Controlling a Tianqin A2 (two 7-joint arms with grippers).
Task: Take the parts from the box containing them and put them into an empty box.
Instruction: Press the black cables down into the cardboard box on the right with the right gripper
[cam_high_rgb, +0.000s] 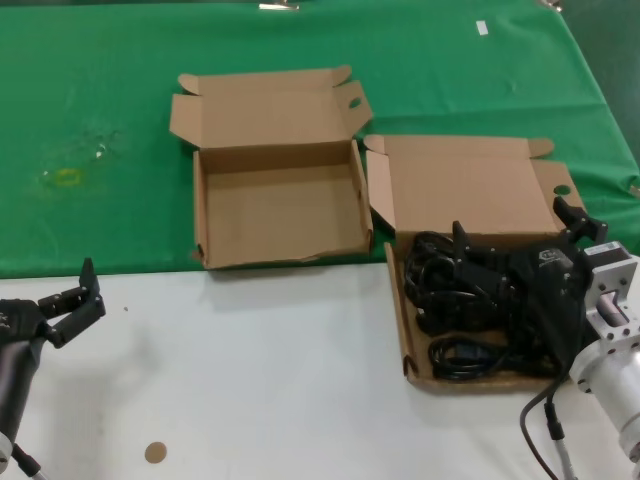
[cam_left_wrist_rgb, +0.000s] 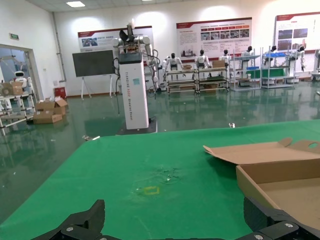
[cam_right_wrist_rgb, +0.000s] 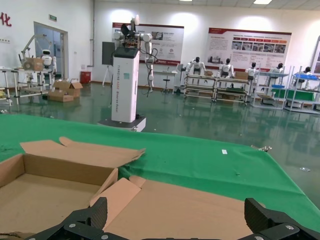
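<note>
The black power cords (cam_high_rgb: 462, 298) lie heaped in the right cardboard box (cam_high_rgb: 408, 335), whose open lid (cam_high_rgb: 470, 185) has a small round hole in its side flap. My right gripper (cam_high_rgb: 512, 222) hangs open just above the cords and holds nothing. In the right wrist view its fingers (cam_right_wrist_rgb: 99, 212) spread wide over that lid (cam_right_wrist_rgb: 200, 205). The empty box (cam_high_rgb: 280, 205), with an oval hole in its lid flap, stands to the left and also shows in the right wrist view (cam_right_wrist_rgb: 40, 192). My left gripper (cam_high_rgb: 70, 298) is open and empty at the table's near left.
A green cloth (cam_high_rgb: 110, 120) covers the far half of the table and the near half is white (cam_high_rgb: 260, 380). A yellow mark (cam_high_rgb: 65, 178) is on the cloth at the left. The left wrist view shows my left gripper (cam_left_wrist_rgb: 175, 217) facing the cloth and the empty box (cam_left_wrist_rgb: 285, 185).
</note>
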